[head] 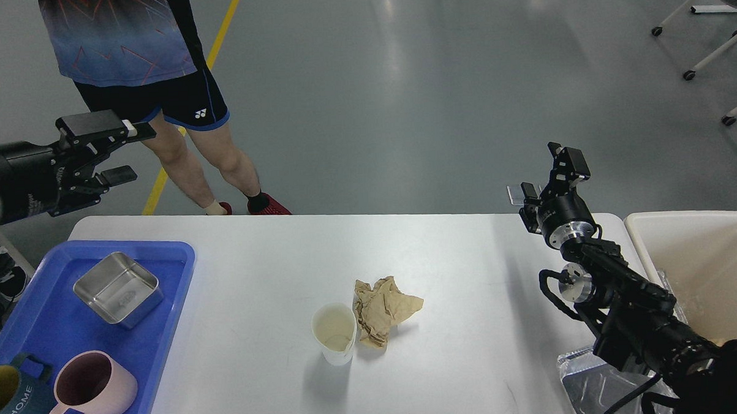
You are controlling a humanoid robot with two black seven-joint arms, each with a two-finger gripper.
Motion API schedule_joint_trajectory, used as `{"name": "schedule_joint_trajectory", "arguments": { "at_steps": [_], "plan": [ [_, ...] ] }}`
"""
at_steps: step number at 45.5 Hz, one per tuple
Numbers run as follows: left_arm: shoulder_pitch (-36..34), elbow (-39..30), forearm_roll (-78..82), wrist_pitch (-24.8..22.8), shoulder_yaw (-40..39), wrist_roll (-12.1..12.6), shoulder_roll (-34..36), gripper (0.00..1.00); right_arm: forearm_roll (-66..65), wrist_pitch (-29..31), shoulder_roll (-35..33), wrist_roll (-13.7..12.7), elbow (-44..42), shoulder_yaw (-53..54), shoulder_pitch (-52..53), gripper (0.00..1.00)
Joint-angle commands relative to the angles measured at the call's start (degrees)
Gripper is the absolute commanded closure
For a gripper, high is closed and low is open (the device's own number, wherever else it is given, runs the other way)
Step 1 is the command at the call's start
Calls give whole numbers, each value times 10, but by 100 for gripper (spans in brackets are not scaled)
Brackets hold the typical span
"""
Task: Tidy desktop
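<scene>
Left pincer (118, 154) and right pincer (548, 176) hover agape, empty. Paper cup (335, 332) and crumpled brown paper (381, 307) remain on the table (444, 259); tidying seems unfinished.

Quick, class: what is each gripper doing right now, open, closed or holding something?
Left gripper: open, holding nothing, raised above the blue tray.
Right gripper: open, holding nothing, raised over the desktop.

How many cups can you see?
3. A white paper cup stands mid-desktop beside crumpled brown paper. A pink mug and a teal mug sit on the blue tray. None seem hidden.
</scene>
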Motion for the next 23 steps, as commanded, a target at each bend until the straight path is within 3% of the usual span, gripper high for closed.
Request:
{"name": "schedule_joint_trajectory", "arguments": {
  "at_steps": [1, 12, 23],
  "plan": [
    [7, 96, -4, 32, -2, -4, -93, 10, 0, 0, 0, 0, 1, 0, -1, 0],
    [34, 230, -160, 37, -68, -5, -256, 3, 0, 0, 0, 0, 1, 0, -1, 0],
    [81, 351, -177, 31, -251, -5, -412, 3, 0, 0, -1, 0, 1, 0, 1, 0]
  ]
}}
